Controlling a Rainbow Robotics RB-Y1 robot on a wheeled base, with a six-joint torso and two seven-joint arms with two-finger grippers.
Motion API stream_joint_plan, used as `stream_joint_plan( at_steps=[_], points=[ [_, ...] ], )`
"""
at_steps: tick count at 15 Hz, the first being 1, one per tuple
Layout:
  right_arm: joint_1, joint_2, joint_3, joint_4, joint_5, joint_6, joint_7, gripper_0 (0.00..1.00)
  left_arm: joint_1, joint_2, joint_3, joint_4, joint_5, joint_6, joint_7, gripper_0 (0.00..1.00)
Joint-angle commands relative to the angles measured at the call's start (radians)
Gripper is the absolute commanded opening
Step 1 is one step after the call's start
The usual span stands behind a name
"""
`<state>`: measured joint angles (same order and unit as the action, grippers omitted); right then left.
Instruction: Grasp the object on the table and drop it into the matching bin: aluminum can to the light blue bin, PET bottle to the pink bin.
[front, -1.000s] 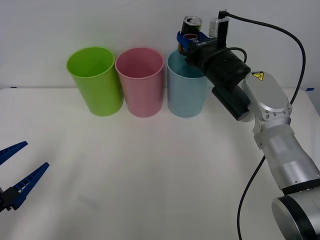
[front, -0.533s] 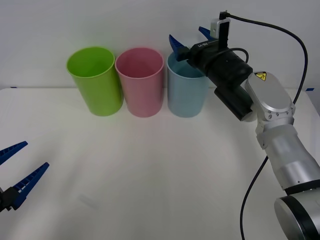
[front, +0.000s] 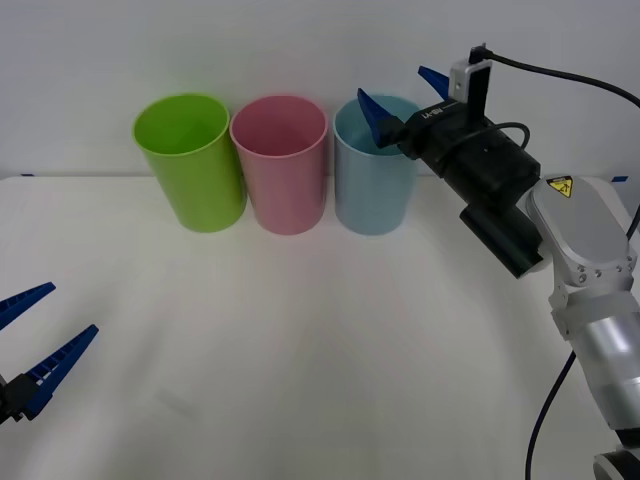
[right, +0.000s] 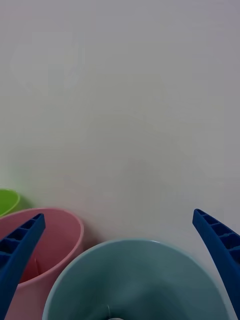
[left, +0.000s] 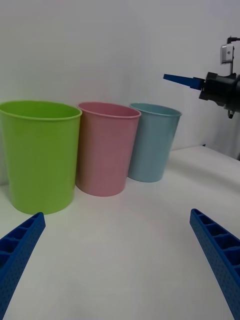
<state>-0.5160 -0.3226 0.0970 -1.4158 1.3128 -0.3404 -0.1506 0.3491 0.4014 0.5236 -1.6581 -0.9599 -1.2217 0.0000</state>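
My right gripper (front: 395, 88) hangs open just above the far right rim of the light blue bin (front: 372, 190), with nothing between its fingers. In the right wrist view the gripper (right: 118, 215) looks down into the light blue bin (right: 135, 280), with the pink bin (right: 55, 245) beside it. The aluminum can is out of view. The pink bin (front: 288, 170) stands in the middle of the row on the white table (front: 300, 350). My left gripper (front: 70, 308) hangs open and empty above the table's near left corner.
A lime green bin (front: 195, 170) stands at the left end of the row, touching the pink one. All three bins sit near the table's far edge against a white wall. The left wrist view shows the light blue bin (left: 150, 145) farthest off.
A second ago my right gripper held the can over the light blue bin. It opened, the can is gone from view, and the gripper has drawn back to the right.
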Motion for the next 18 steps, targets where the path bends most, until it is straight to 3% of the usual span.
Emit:
stream_joint_plan(
  at_steps=[1,10,16,18],
  points=[
    [0.082,-0.044,0.012,-0.089,-0.017,0.000,-0.007,1.00,0.000,0.000,0.000,0.000,0.000,0.000,0.000,1.00],
    [0.496,-0.217,-0.011,-0.436,-0.090,-0.012,0.028,1.00,0.000,0.000,0.000,0.000,0.000,0.000,0.000,1.00],
    [0.679,-0.185,-0.177,-0.480,-0.095,-0.281,0.091,1.00,0.000,0.000,0.000,0.000,0.000,0.000,0.000,1.00],
    [0.732,-0.153,-0.238,-0.480,-0.095,-0.362,0.184,1.00,0.000,0.000,0.000,0.000,0.000,0.000,0.000,1.00]
  ],
)
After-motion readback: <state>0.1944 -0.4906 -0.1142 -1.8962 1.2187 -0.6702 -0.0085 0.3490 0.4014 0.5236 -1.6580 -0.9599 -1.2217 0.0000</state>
